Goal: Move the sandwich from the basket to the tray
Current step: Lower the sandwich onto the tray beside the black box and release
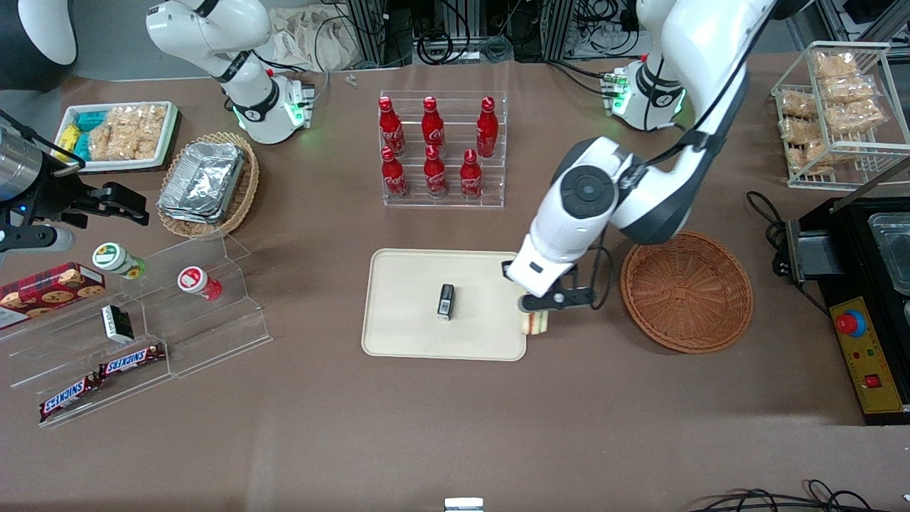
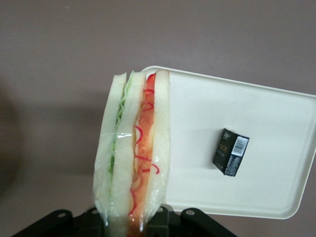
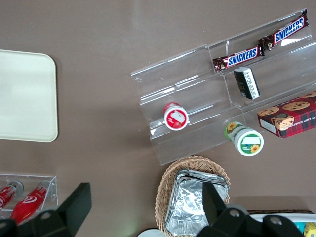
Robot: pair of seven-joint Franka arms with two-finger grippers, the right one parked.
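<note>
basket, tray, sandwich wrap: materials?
Basket: woven wicker, reddish-brown, weave visible. Tray: probably matte cream plastic, smooth with a moulded rim. Sandwich, held by the gripper at the tray's edge: clear glossy film over white bread.

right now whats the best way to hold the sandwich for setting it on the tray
Across its flat bread faces at one end, from above, as the tool grips the sandwich now. The wedge hangs with its filling edge showing and its free end clear, at the tray rim nearest the basket.
</note>
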